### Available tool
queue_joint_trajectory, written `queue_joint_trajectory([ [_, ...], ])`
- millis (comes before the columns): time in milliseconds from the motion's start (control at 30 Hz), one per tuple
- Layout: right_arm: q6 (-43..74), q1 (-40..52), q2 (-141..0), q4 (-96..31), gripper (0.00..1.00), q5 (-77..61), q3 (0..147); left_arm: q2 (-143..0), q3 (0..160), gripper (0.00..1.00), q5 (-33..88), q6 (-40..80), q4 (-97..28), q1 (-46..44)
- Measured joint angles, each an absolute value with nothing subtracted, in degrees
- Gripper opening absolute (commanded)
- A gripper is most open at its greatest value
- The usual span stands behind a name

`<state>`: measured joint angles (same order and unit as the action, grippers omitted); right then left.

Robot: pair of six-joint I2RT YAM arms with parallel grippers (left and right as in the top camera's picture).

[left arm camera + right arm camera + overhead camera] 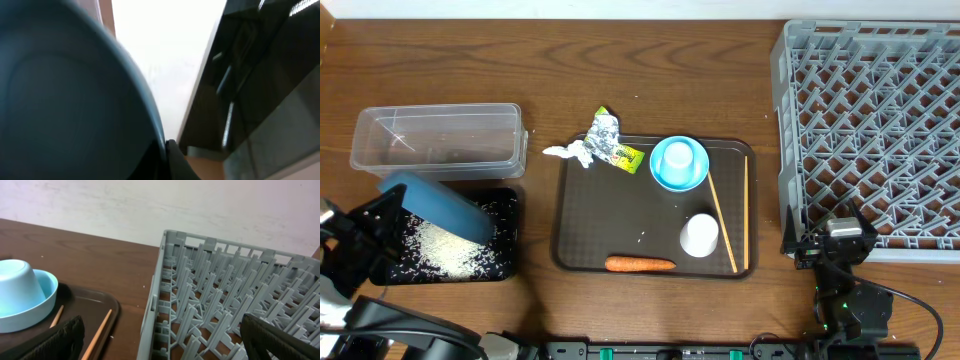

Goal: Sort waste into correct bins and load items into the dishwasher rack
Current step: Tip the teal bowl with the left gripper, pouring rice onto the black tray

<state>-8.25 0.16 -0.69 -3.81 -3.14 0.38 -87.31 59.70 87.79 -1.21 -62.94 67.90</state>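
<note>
Rice [445, 250] lies in the black tray [510, 240] under the dark blue bowl [435, 207] the left hand [388, 208] grips.

Far left: large dark blue bowl [435, 208], tilted steeply on edge over shallow black tray [511, 238]. White rice grains [445, 248] heaped and scattered inside that tray. Just behind it: clear plastic tub [438, 140], upright.

At back-left corner of brown serving tray [610, 215]: crumpled white paper [565, 152] on the desk [620, 60], crumpled silver foil [605, 130] and yellow-green wrapper [626, 157] beside it, bunched together.

On the serving tray: pale blue cup [680, 156] upside down inside small pale blue bowl [657, 172]; whitish-pink cup [700, 236] nearer the front; small orange carrot [640, 264] lying along front edge; two thin wooden chopsticks [724, 220] at right side, one slanted, one straight.

Far right: grey dishwasher rack [875, 120], upright pegs across lattice floor.
</note>
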Motion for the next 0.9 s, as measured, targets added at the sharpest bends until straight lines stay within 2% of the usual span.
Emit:
queue_joint_trajectory([
  [367,-8.2,0.2,-0.7,-3.8,0.99,-3.1,0.4,-85.8,59.6,0.06,88.2,-5.9,-66.9,70.0],
  [567,-8.2,0.2,-0.7,-3.8,0.99,-3.2,0.4,-78.0,59.7,0.06,86.1,-6.5,-68.1,69.5],
  [700,-8.2,0.2,-0.7,-3.8,0.99,-3.1,0.4,-70.9,62.2,0.06,79.0,-6.1,-68.9,65.4],
  [900,-8.2,0.2,-0.7,-3.8,0.99,-3.1,0.4,-64.9,68.1,0.06,63.0,-3.3,-68.8,54.8],
])
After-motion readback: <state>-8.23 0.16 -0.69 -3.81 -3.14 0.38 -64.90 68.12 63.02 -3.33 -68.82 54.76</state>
